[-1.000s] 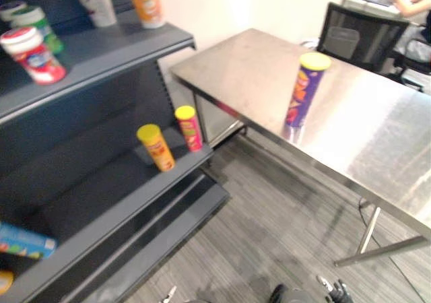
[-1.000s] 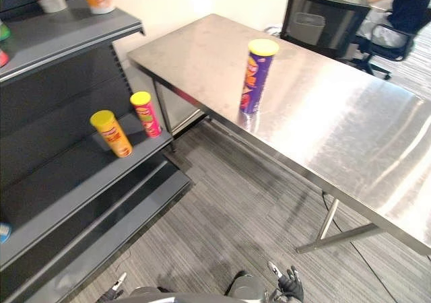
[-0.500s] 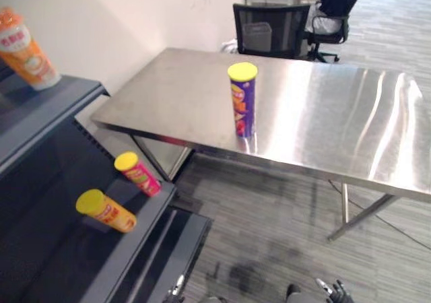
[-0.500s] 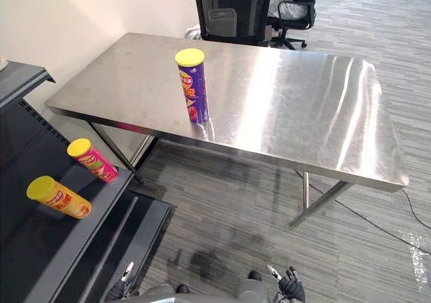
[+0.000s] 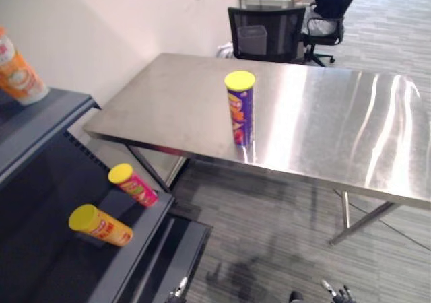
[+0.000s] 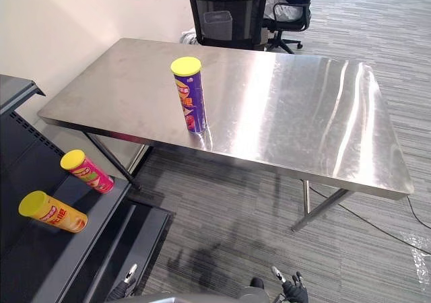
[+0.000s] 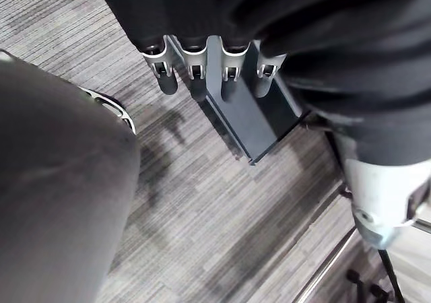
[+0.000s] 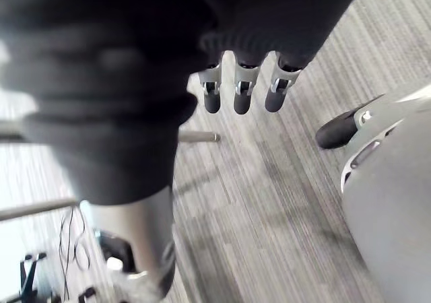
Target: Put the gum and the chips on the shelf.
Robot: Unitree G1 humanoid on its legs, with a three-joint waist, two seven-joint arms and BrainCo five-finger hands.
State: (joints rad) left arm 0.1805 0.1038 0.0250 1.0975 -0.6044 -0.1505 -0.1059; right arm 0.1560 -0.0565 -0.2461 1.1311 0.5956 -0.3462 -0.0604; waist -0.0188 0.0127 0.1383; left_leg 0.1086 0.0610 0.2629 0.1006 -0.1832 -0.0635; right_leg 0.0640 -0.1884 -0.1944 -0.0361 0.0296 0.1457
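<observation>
Chips tube (image 5: 240,109), yellow-topped purple cylinder, upright on brushed-steel table (image 5: 337,121); left hand (image 7: 197,77), right hand (image 8: 242,91) fingers relaxed, empty.

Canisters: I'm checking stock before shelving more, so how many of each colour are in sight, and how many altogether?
purple canister, on the table: 1
pink canister, on the lower shelf: 1
yellow canister, same shelf: 1
orange canister, on the upper shelf, partly cut off: 1
Total: 4

Both head eyes overlook one table (image 6: 303,114); wrist cameras face floor (image 7: 202,202) closely.
</observation>
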